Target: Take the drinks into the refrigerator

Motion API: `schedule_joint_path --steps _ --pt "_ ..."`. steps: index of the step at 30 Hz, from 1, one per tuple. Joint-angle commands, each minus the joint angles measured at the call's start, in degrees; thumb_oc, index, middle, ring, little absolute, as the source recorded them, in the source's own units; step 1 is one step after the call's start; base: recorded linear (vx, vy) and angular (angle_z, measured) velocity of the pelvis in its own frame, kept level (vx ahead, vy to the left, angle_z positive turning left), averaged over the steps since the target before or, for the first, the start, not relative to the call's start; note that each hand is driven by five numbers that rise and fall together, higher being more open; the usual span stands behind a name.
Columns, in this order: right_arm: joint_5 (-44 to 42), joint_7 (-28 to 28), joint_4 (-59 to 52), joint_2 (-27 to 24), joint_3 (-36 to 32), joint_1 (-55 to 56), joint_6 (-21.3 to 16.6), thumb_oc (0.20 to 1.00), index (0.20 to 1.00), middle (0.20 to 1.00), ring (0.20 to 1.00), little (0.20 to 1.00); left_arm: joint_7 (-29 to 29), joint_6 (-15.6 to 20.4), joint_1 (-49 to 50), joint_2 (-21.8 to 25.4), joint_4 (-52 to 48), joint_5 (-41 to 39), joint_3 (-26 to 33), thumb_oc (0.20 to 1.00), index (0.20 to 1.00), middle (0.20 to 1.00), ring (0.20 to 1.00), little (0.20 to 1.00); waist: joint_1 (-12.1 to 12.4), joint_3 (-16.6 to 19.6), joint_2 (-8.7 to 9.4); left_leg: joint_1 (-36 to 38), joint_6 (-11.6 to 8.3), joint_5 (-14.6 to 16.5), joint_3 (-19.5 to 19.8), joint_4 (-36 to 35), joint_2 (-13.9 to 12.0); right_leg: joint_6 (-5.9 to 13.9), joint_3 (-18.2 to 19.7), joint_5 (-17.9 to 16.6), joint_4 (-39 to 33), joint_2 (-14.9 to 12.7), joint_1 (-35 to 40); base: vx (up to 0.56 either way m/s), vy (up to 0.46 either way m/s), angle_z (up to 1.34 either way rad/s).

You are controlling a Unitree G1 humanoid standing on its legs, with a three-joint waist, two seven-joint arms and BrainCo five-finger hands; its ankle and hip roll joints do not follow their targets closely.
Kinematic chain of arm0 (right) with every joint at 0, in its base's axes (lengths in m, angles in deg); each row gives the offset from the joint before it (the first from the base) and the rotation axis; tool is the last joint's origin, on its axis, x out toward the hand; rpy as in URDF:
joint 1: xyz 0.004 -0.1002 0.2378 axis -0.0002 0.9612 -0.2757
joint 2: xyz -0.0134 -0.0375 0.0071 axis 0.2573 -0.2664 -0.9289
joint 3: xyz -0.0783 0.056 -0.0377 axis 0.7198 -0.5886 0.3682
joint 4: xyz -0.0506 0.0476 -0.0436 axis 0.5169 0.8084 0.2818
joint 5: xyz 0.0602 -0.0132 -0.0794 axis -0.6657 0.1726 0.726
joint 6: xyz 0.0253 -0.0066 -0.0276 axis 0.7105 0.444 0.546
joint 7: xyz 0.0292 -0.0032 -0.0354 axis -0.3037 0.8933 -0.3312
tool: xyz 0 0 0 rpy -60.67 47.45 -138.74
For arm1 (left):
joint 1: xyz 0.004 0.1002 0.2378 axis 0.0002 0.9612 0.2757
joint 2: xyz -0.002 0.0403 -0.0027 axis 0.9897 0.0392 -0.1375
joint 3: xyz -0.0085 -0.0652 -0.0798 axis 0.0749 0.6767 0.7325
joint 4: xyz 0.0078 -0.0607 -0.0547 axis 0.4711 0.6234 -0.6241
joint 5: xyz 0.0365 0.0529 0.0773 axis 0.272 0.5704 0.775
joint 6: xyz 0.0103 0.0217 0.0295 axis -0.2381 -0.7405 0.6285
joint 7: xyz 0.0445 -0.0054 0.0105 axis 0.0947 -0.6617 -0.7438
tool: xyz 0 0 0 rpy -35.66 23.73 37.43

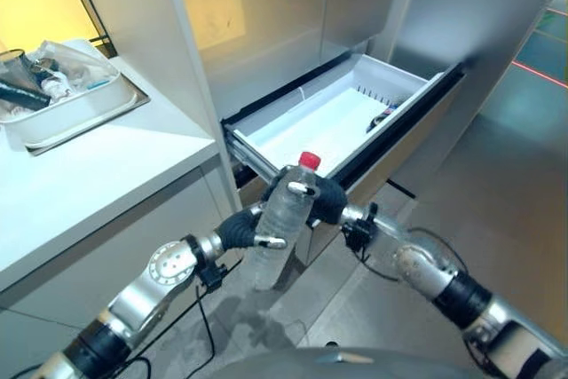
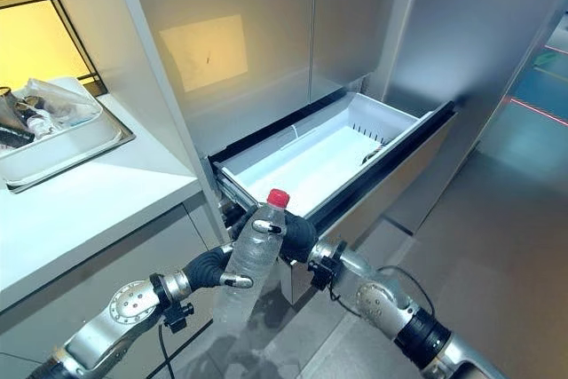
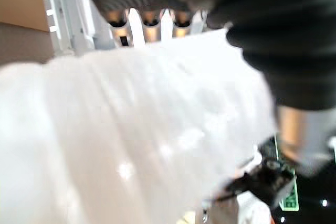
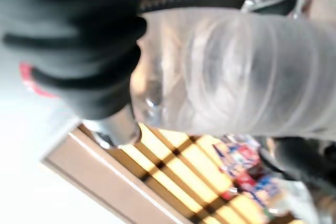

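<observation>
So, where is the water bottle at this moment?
In the eye views, the water bottle stands upright at centre, held between the left hand and right hand, just in front of the open drawer.

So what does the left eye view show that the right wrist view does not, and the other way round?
The left eye view shows the open drawer, the white counter with a tray of items, and the left hand curled round the lower part of the bottle. The right wrist view shows, from very close, the ribbed clear wall of the bottle and a blurred yellow and dark grid past it. Both show the clear bottle with a red cap, and the right hand closed on its upper part.
</observation>
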State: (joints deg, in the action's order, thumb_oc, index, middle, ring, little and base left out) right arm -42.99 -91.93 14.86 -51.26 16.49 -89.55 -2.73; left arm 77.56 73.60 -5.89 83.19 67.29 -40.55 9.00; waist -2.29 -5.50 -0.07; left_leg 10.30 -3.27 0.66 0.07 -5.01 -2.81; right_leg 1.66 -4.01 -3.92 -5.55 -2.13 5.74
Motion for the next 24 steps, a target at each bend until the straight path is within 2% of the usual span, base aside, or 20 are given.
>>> schedule_joint_path --steps 1,7,24 --pt "-8.3 -1.5 -7.3 7.7 1.0 -2.3 -3.9 0.2 0.2 0.2 0.2 0.2 -4.9 3.0 -6.7 -2.7 -0.2 -1.3 6.4 1.0 1.0 1.0 1.0 1.0 -1.8 -1.7 1.56 -1.8 2.01 3.3 0.9 2.9 1.7 1.09 -2.6 10.3 3.8 -0.8 3.6 0.0 0.0 0.0" --pt "-10.3 1.3 -7.5 8.6 -0.3 -1.1 -5.9 0.2 0.2 0.2 0.2 0.2 -4.8 1.9 -1.6 -3.0 0.7 -3.7 7.3 1.0 1.0 1.0 1.0 1.0 -1.6 -2.3 1.37 -2.1 2.03 3.4 1.0 3.1 1.8 1.02 -2.6 10.6 4.3 -0.8 3.1 0.0 0.0 0.0" --pt "-11.0 1.6 -7.6 7.0 -1.6 -0.2 -6.5 0.2 0.2 0.2 0.2 0.2 -4.6 1.7 3.8 -1.6 1.2 -5.5 10.2 1.0 1.0 1.0 1.0 1.0 -1.3 -2.7 1.1 -2.1 1.95 3.3 1.2 3.3 1.8 0.99 -2.8 10.6 4.3 -0.9 3.3 0.0 0.0 0.0"
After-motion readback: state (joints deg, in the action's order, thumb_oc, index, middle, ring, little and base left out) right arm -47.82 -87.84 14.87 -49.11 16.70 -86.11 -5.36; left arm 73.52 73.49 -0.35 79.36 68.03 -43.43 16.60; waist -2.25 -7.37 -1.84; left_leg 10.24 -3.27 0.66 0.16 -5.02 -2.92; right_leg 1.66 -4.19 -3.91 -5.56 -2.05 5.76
